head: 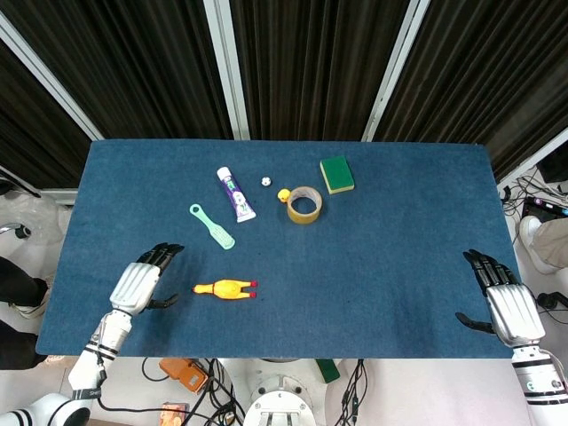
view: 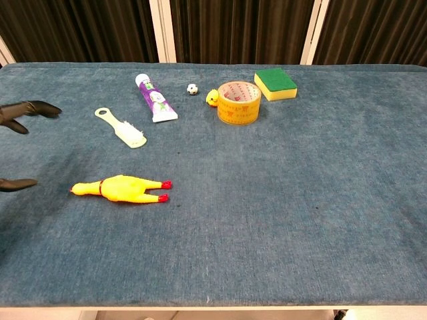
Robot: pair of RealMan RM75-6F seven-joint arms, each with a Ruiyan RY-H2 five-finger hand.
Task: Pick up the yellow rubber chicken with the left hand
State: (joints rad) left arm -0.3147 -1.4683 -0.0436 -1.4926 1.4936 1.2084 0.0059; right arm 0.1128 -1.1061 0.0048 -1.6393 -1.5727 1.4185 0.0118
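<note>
The yellow rubber chicken (head: 225, 288) lies flat on its side on the blue tabletop (head: 390, 257), head toward the robot's left and red feet toward the right, toward the near edge and well clear of the other things. That open spot leaves room for fingers to come down on both sides of its body.

The left robot hand (head: 138, 286) is just beside the chicken's head, not touching it, with fingers spread apart and nothing in them; in the chest view only dark fingertips (view: 27, 109) show at the frame's edge. The spread looks like preparation for closing around the toy, so the reach appears under way and the grasp not yet made.

The right robot hand (head: 503, 304) sits far from the chicken at the tabletop's opposite near corner, fingers apart and empty, probably parked because the task does not call for it.

Beyond the chicken lie a green brush (head: 212, 226), a toothpaste tube (head: 236, 193) and a tape roll (head: 304, 205).
</note>
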